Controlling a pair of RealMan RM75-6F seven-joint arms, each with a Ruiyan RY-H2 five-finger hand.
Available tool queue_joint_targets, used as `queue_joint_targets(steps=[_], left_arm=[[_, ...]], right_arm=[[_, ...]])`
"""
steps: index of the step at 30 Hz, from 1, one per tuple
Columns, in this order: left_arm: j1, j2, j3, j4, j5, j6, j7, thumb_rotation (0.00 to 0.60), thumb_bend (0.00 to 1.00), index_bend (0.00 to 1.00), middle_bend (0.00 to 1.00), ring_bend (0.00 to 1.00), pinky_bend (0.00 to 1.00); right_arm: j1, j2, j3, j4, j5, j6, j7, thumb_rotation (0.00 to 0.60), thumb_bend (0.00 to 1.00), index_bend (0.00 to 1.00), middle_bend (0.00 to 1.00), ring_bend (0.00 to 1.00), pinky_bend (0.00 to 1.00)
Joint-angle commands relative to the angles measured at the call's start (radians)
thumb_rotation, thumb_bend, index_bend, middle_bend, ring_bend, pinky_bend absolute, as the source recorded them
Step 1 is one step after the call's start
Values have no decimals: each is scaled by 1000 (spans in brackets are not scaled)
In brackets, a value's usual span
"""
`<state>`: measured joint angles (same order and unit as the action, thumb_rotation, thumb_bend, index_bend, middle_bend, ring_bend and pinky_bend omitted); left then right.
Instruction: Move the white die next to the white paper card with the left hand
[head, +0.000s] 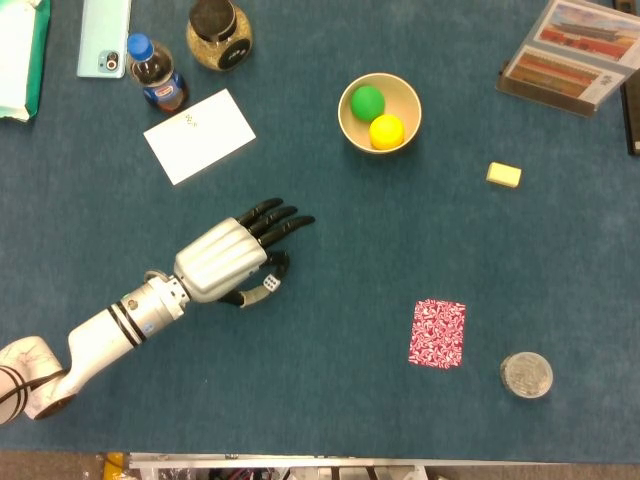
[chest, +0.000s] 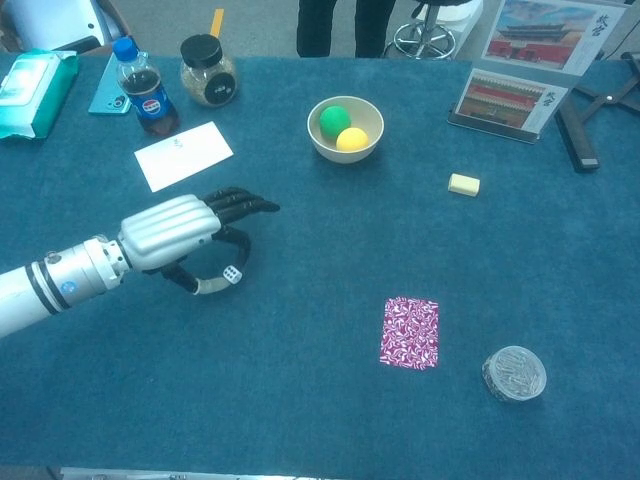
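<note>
so the left hand has the white die pinched between thumb and a finger, other fingers stretched out flat above it; die sits just under the hand, right at the blue desk; white paper card is well apart, up past the fingertips near the cola bottle

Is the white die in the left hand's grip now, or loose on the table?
In its grip: the white die sits pinched between thumb and a finger of the left hand. Whether it is off the table: cannot tell.
</note>
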<state>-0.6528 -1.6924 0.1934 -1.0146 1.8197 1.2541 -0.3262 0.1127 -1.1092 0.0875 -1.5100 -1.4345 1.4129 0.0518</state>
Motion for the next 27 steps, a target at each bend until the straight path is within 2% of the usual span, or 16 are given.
queue_joint_targets(steps=[1,13,27], left_arm=[[24,32,-31,-39,-25,49,21,600,323,569,43,0,20],[159,112,-131,-124,-140,249,-23,600,323,577,47,0,20],[293,97,-102,-75,-188,271,-99,600,322,580,48,0,20]], right_arm=[[-1,-1,0,1,0,1,2,600,0,510,412,261,370],[2,-12,1,6,-4,-2,6,600,0,510,412,261,369],[11,-23,1,6,1,-18,-1,600,0,510,412,261,370]])
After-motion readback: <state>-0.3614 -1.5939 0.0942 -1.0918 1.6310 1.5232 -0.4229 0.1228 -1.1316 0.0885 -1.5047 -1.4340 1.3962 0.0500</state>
